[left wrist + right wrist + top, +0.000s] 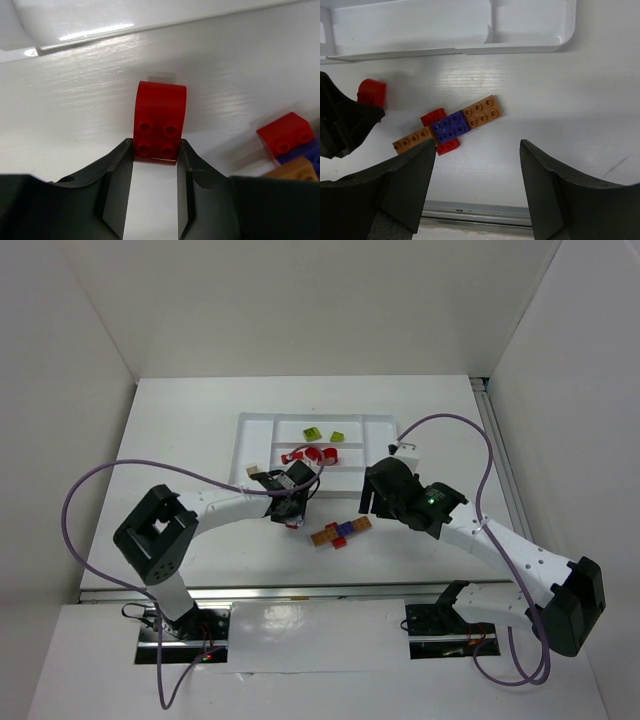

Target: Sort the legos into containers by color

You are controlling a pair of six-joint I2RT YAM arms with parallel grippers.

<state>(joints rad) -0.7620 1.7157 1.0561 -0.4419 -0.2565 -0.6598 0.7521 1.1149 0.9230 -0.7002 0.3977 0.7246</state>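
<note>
My left gripper [156, 150] is shut on a red lego with a rounded end [159, 120], held at its studded end just over the table. The same lego shows in the right wrist view [371, 93]. In the top view the left gripper [292, 518] sits just below the white tray [262, 422]. A joined cluster of orange-brown, blue-purple and red legos [340, 533] [449, 126] lies on the table. My right gripper [477, 150] is open and empty, just right of the cluster [368, 502]. The tray holds two lime green legos [325, 434] and red legos [310, 454].
A tan lego [254, 471] lies at the tray's left front corner. The tray's front wall [455, 50] runs just beyond the cluster. The cluster's red end [286, 134] lies right of my left fingers. The table's near edge [480, 210] is close behind the right gripper.
</note>
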